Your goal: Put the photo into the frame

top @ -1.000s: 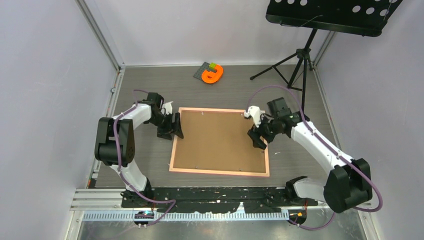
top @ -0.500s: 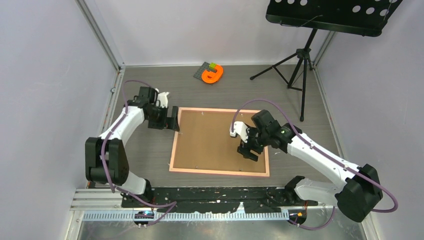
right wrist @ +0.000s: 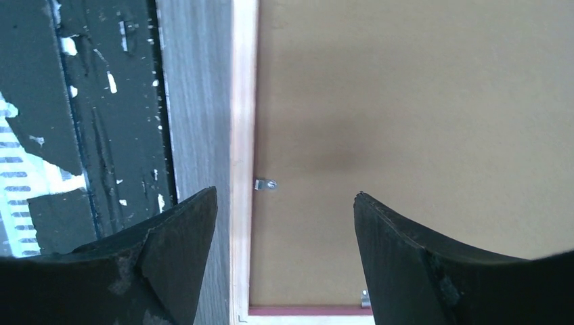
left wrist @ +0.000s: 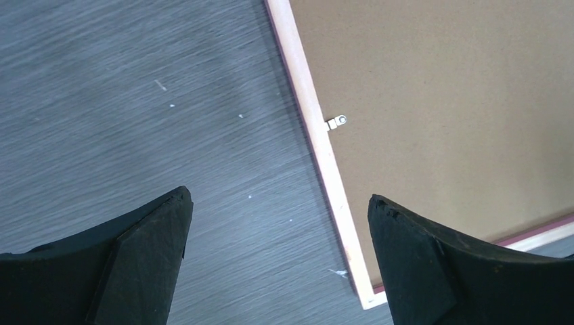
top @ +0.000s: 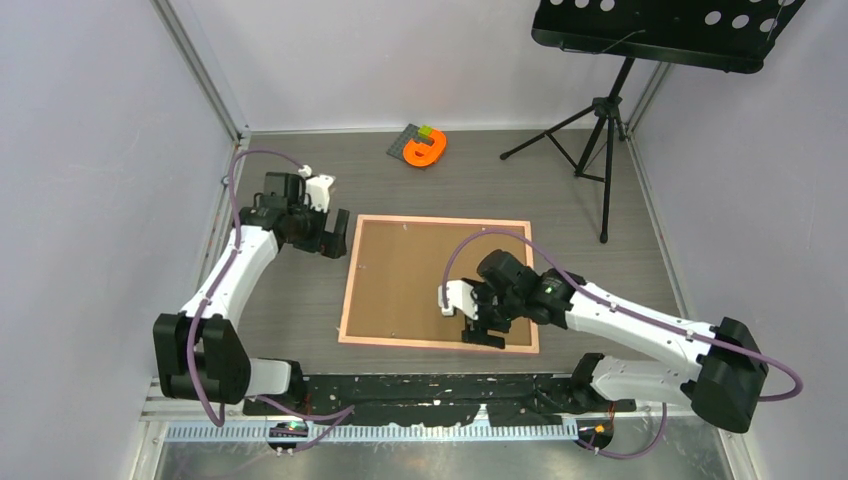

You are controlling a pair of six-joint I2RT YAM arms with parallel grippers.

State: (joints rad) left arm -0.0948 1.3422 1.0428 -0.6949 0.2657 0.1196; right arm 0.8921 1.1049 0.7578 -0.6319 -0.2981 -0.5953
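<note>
The pink frame (top: pixel 348 285) lies flat on the table with the brown backing board (top: pixel 430 275) filling it. The photo is hidden. My left gripper (top: pixel 335 235) hovers open beside the frame's far left corner. In the left wrist view the pink rim (left wrist: pixel 311 115) and a small metal clip (left wrist: pixel 336 122) lie beyond the left gripper (left wrist: pixel 279 196). My right gripper (top: pixel 482 330) stands open over the board near the frame's near edge. In the right wrist view the right gripper (right wrist: pixel 284 195) straddles the rim (right wrist: pixel 244 101), a clip (right wrist: pixel 265 184) just ahead.
An orange piece on a small grey plate (top: pixel 424 148) sits at the back. A black music stand (top: pixel 600 110) stands at the back right. Grey walls close in both sides. A black base strip (top: pixel 420 395) runs along the near edge, just in front of the frame.
The left gripper opened wide and drew back from the frame's left edge toward its far corner. The right gripper travelled from the frame's right side toward the near edge, opening slightly.
</note>
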